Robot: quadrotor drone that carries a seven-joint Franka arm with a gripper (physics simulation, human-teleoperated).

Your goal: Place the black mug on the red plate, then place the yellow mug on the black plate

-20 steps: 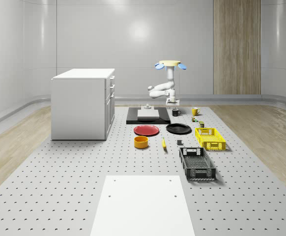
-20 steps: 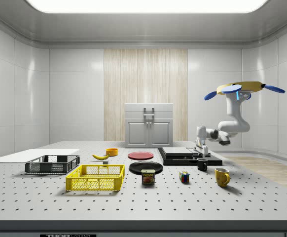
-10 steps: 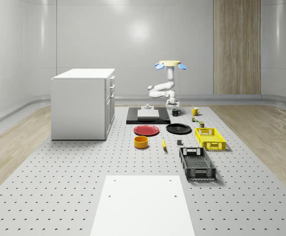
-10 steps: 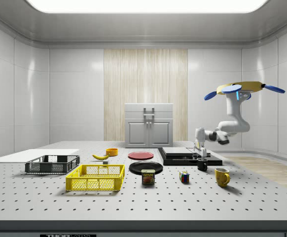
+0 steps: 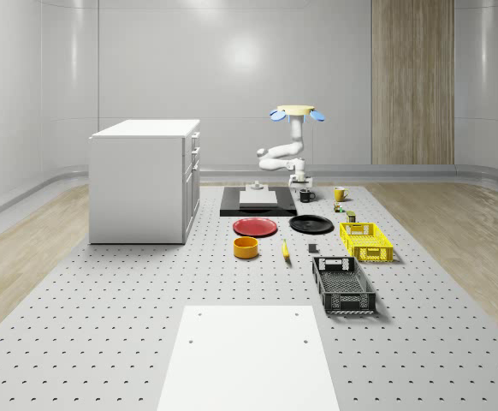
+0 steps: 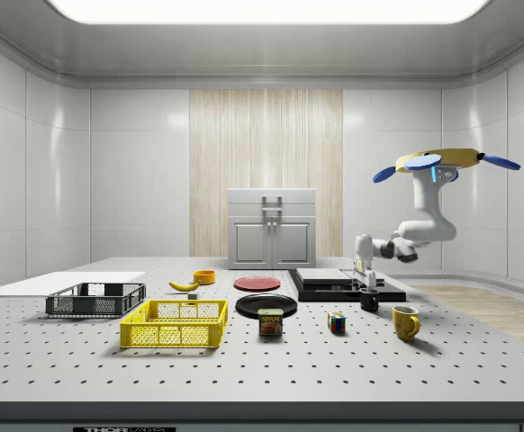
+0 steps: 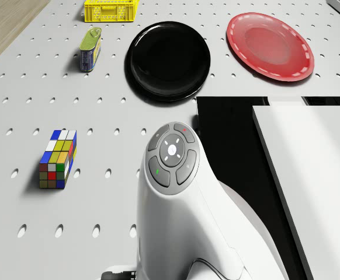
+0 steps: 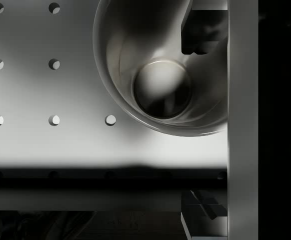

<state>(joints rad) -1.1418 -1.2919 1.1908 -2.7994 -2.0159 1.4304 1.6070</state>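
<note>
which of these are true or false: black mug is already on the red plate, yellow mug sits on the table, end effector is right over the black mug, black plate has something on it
1. The black mug is on the red plate. False: it stands on the table, by the black platform.
2. The yellow mug sits on the table. True.
3. The end effector is directly above the black mug. True.
4. The black plate holds something. False: it is bare.

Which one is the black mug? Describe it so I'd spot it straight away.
Find the flat black slab in front of the white cabinet. Off its corner, directly under the gripper of the hovering drone, stands the black mug. Its only mug neighbour is the yellow mug.
</note>
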